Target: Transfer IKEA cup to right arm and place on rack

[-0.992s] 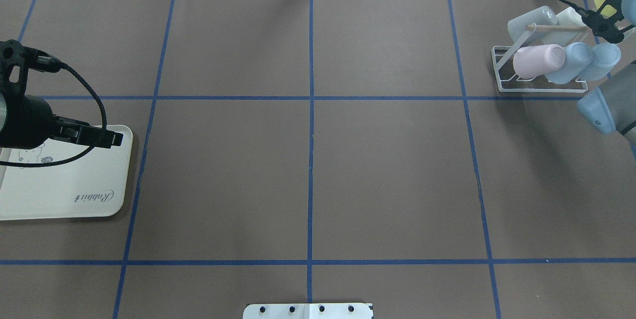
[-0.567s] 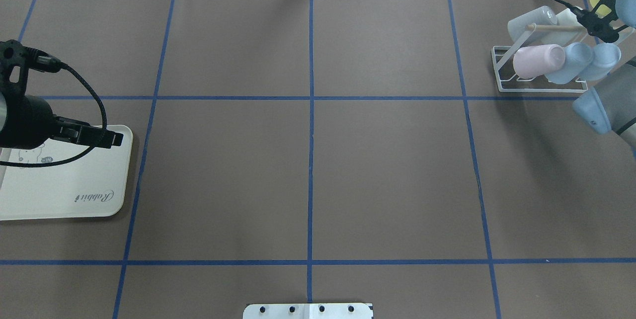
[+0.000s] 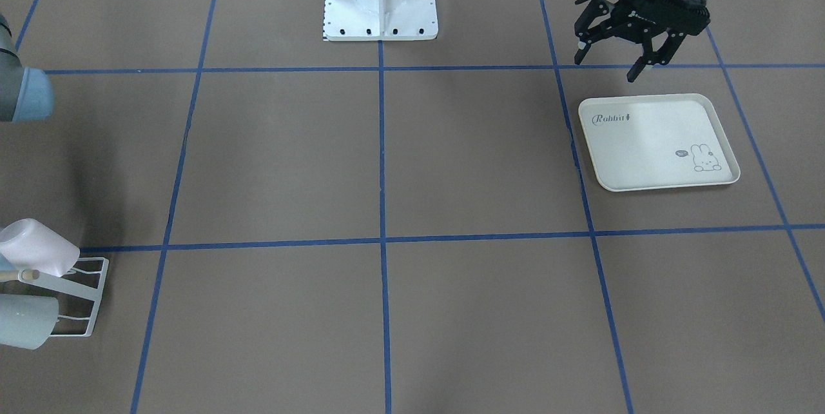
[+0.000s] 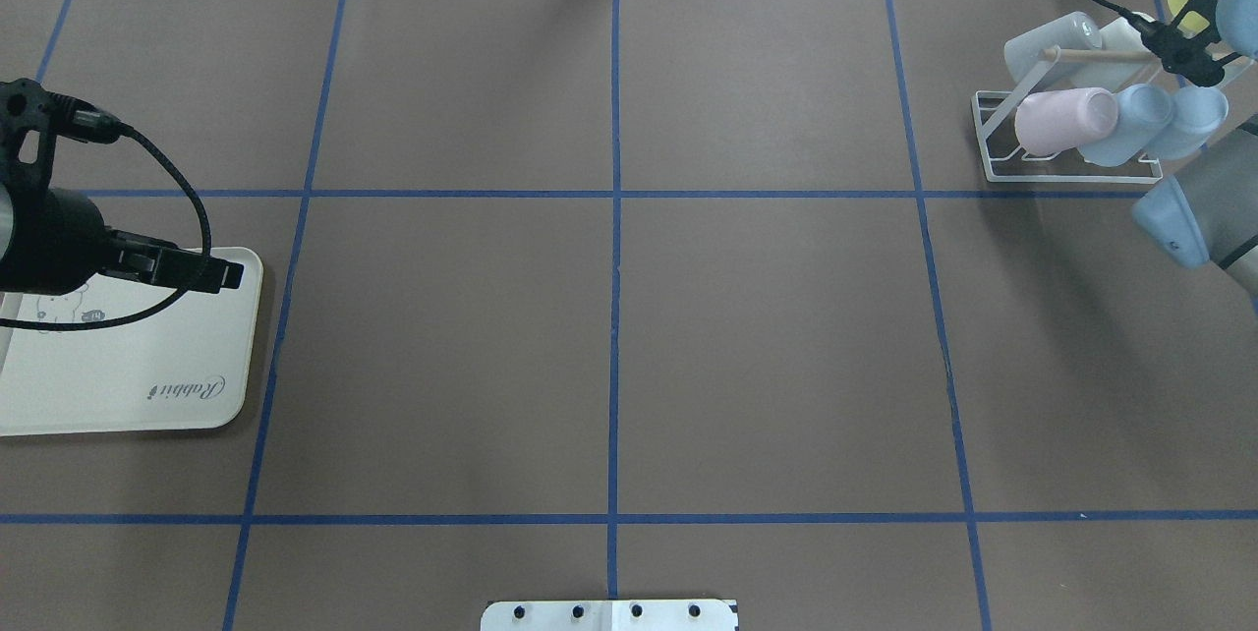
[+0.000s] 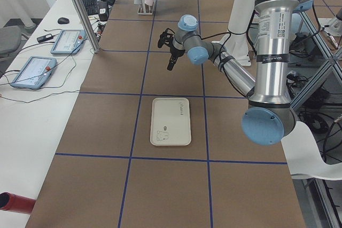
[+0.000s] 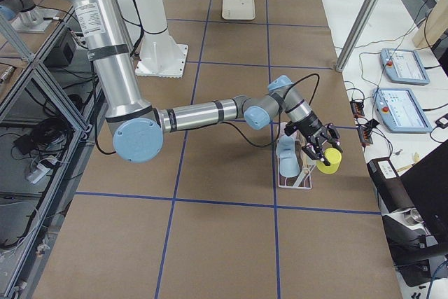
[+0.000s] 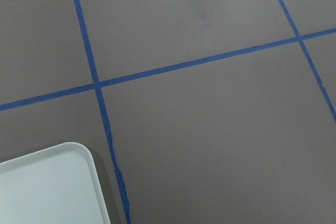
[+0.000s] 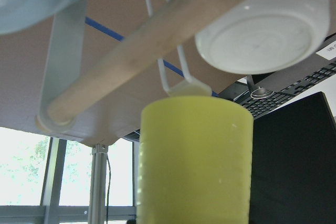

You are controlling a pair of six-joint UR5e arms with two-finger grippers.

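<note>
- Brown paper-covered table (image 4: 767,336), ruled into large squares by blue tape, with broad squares of paper between its two ends.
- Silver-grey left arm (image 5: 272,52), elbow bent, wrist raised over the tray end of the table.
- Silver-grey right arm (image 6: 203,113), reaching low along the table to the rack at the opposite end, close to the table edge beside the white desk.
- Cream rabbit-print tray (image 3: 651,143), flat inside one square, one edge just beside a tape line, well apart from the rack.
- White wire rack (image 4: 1071,179), base just beside a tape line, wooden rod (image 8: 157,40) across its top. On its prongs, tilted: pink cup (image 4: 1061,118), two pale blue cups (image 4: 1130,125), grey cup (image 4: 1047,41), white cup (image 8: 262,30).
- Black left gripper (image 3: 609,60), fingers spread wide around nothing, hanging over a tape line near the tray's rack-side edge, apart from the tray.
- Black right gripper (image 6: 320,153), clamped on the yellow IKEA cup (image 6: 330,162), off the table at the rack's outer end, near the rod's tip.
- Far end of the cup right at a wire prong's tip in the right wrist view; touching or just apart, impossible to tell.
</note>
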